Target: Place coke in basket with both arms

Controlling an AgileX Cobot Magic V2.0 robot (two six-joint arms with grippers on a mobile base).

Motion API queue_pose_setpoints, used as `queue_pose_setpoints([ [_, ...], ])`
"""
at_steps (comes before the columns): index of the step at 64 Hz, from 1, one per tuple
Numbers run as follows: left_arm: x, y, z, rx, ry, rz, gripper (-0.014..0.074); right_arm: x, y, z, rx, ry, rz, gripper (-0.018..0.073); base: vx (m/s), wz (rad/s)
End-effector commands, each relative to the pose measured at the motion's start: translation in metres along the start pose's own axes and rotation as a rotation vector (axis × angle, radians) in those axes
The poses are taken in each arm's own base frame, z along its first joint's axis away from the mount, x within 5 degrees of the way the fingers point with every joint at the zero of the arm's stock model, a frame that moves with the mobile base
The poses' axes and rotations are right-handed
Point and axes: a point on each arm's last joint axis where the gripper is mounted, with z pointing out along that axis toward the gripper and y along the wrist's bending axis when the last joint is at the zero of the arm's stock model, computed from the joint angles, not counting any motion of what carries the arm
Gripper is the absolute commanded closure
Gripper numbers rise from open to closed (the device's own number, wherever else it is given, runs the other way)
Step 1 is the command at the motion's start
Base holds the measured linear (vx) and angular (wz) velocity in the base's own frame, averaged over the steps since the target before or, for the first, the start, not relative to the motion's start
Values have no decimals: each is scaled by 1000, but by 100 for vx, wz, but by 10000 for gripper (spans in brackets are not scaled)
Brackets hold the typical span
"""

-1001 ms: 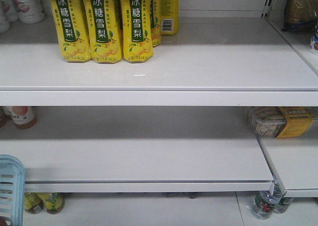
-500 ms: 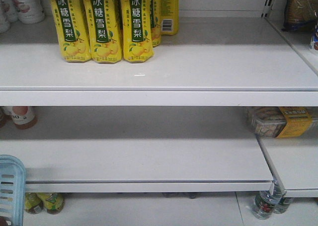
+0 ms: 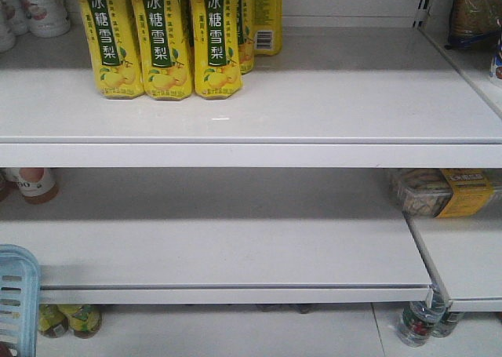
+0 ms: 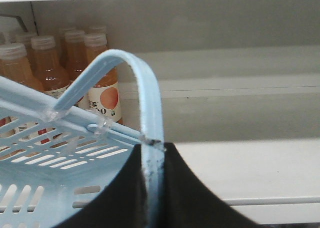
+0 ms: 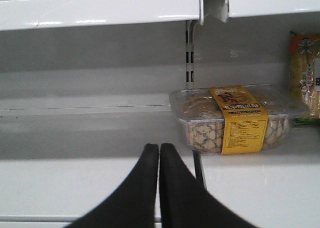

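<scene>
The light blue basket (image 4: 60,188) hangs from my left gripper (image 4: 152,147), which is shut on its thin pale-blue handle (image 4: 150,102). A corner of the basket (image 3: 16,294) shows at the lower left of the front view. A bit of red shows through the basket's slots (image 4: 42,135); I cannot tell what it is. The coke is not clearly in view anywhere. My right gripper (image 5: 159,147) is shut with nothing in it, above a bare white shelf (image 5: 75,178) and short of a clear box of biscuits (image 5: 235,118).
Yellow pear-drink bottles (image 3: 161,39) stand on the upper shelf (image 3: 314,106). Orange drink bottles (image 4: 100,77) stand behind the basket. The biscuit box (image 3: 439,192) lies at the right of the middle shelf. Water bottles (image 3: 416,322) sit below at the right.
</scene>
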Motion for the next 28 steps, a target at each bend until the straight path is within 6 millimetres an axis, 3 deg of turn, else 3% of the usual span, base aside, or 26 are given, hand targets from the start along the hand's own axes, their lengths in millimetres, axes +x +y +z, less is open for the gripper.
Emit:
queue_pose_setpoints([
  [1,-17,-2,-3,21,-186,51,603,-5,-1,-1,8,-91,-23,568,0,0],
  [28,-17,-2,-3,21,-186,51,603,-5,-1,-1,8,-91,-23,568,0,0],
])
